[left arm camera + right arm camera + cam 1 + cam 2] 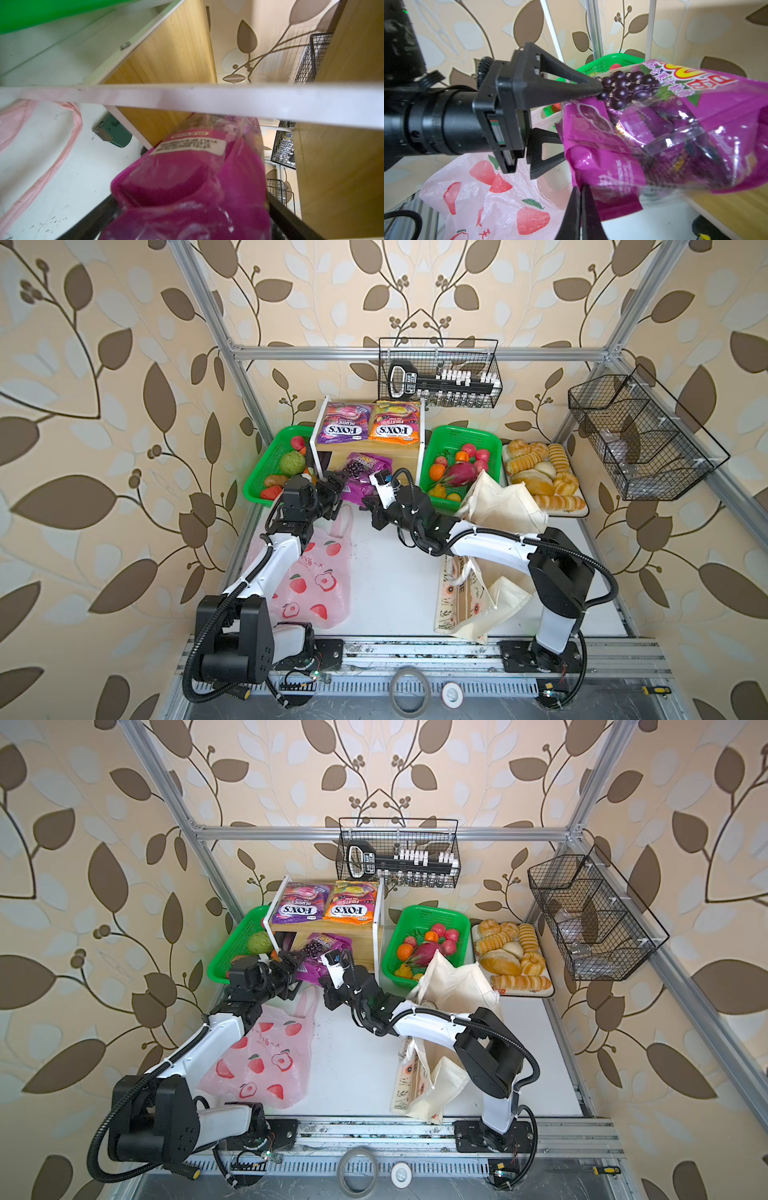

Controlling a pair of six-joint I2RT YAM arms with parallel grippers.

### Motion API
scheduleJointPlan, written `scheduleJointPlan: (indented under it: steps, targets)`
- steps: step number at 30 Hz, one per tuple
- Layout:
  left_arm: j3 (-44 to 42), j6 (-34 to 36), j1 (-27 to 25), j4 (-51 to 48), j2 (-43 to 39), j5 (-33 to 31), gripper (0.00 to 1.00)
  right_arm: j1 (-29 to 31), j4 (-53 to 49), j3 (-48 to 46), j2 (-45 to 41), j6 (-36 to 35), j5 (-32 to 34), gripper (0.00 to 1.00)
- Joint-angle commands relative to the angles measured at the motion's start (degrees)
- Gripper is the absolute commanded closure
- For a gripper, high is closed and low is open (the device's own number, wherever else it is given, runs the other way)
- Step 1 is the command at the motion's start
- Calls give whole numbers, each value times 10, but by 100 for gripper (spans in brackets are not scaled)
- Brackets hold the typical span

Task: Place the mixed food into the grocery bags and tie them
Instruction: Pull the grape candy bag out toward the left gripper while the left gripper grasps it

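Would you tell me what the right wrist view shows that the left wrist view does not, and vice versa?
Only the right wrist view: the left tool, open astride the magenta packet, and the packet's grape print. Only the left wrist view: the packet's white label and the black wire baskets. Both: the packet, the pink bag and the wooden shelf.

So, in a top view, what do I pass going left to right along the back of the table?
left green basket → purple FOX'S packet → orange FOX'S packet → right green basket → bread rolls
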Motion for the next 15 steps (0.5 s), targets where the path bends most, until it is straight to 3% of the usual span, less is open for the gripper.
scheduleJointPlan:
  steps: [1, 7, 10, 15]
  targets:
    - [-4, -13, -6, 37, 1, -12, 4, 3, 21, 30, -12, -4, -47, 100]
    - [-18, -29, -6, 54, -7, -16, 20, 8, 6, 48, -1, -11, -80, 100]
    - [-24, -33, -6, 46, -25, -27, 34, 10, -4, 55, -1, -16, -84, 100]
    - [-39, -37, -5, 15, -74, -62, 68, 14, -38, 69, -5, -35, -82, 97]
